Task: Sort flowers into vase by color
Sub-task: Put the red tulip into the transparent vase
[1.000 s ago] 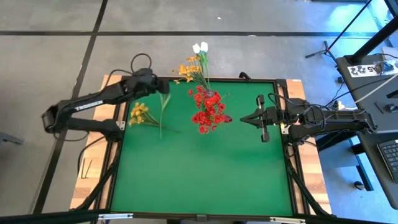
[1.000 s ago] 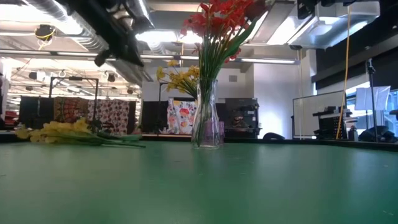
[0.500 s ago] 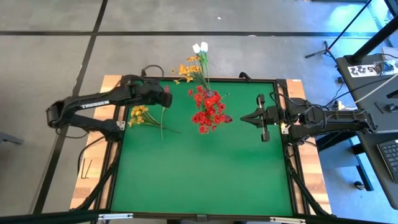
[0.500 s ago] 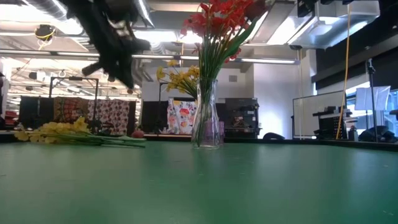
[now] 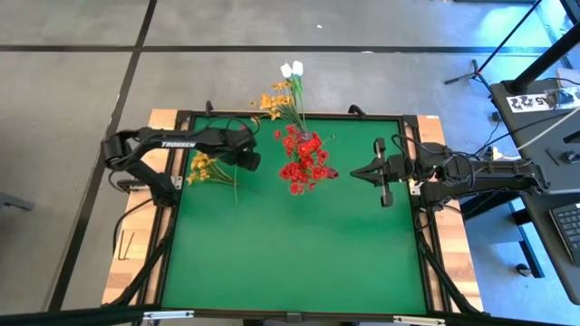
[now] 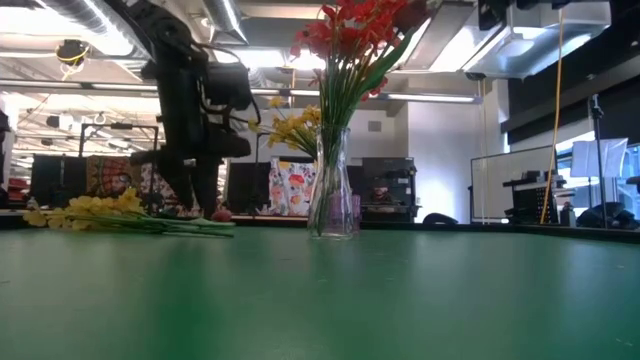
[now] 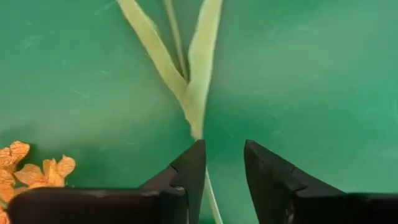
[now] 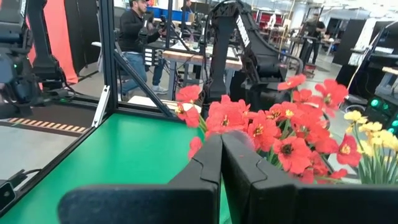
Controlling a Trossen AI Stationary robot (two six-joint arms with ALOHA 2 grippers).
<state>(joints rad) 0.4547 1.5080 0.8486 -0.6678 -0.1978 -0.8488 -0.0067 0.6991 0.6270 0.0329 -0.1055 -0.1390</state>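
Observation:
A yellow-orange flower (image 5: 203,167) lies flat on the green table at the far left, its green stems running to the right. My left gripper (image 5: 245,161) points down over the thin stem of a pink-red flower beside it, open. Its fingers (image 7: 186,168) stand on either side of the stem just above the table; I cannot tell whether they touch it. A clear glass vase (image 6: 332,190) stands at the far middle and holds red flowers (image 5: 305,158). My right gripper (image 5: 358,170) is shut and empty, hovering to the right of the vase.
Yellow-orange and white flowers (image 5: 283,91) stand up at the table's far edge, behind the vase. The table's black frame (image 5: 172,181) runs close by the lying flower. The green surface (image 5: 290,244) stretches from the vase to the near edge.
My left gripper has come down and toward the table's near edge, from above the far left corner to just over the lying pink-red flower's stem. The yellow-orange flower has stayed where it was.

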